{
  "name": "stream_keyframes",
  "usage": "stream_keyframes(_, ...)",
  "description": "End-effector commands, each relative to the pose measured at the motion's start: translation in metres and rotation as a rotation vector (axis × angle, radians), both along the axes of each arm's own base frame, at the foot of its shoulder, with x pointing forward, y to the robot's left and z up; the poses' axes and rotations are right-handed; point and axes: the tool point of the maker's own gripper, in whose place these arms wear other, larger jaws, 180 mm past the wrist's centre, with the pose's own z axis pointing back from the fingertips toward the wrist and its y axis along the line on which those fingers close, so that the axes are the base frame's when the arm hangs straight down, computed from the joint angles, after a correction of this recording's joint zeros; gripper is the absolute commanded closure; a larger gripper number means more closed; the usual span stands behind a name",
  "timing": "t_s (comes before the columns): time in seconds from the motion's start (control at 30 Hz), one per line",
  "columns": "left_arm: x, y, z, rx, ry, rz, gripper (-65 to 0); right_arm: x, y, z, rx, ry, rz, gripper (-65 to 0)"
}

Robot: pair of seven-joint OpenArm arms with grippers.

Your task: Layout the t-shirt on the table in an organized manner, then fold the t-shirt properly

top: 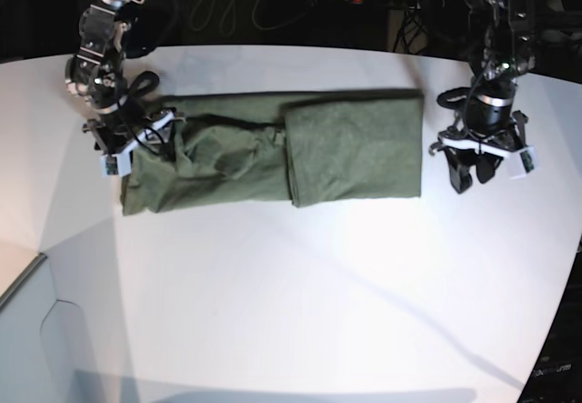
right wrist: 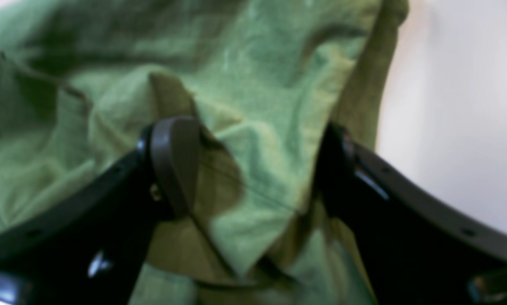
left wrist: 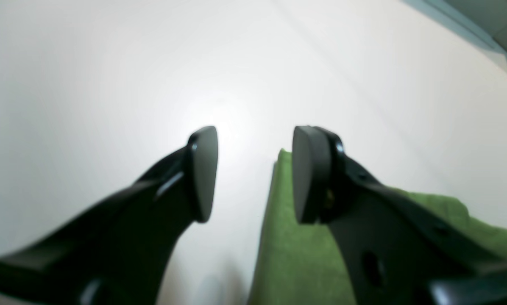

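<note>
The right pincer (right wrist: 253,169) is gaping wide over the t-shirt (top: 273,148)'s crumpled edge; the left pincer (left wrist: 253,173) is hovering empty, parted, over bare desk (top: 318,285).

The t-shirt (top: 273,148) is plain olive green, no print. The table (top: 300,303) is matte white. Both grippers are black.

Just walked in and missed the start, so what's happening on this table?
A two-armed robot is folding an olive-green t-shirt on the white table. The shirt lies as a long band, with the end near the left gripper already folded over smooth and the other end rumpled. The right gripper is open, its fingers straddling a bunched fold at the rumpled end. The left gripper is open and empty, just off the shirt's folded edge.
</note>
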Motion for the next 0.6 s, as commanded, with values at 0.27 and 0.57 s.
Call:
stream_keyframes(0.27,-0.001,0.004,0.008,0.017,-0.031,0.0,-28.0,-0.02,0.001,-0.023,-0.019,0.125,0.038,-30.7)
stream_keyframes(0.57,-0.015,0.009,-0.014,0.02,0.032,0.011,-28.0,-0.023,0.0,-0.023,-0.022,0.13,0.037,0.0)
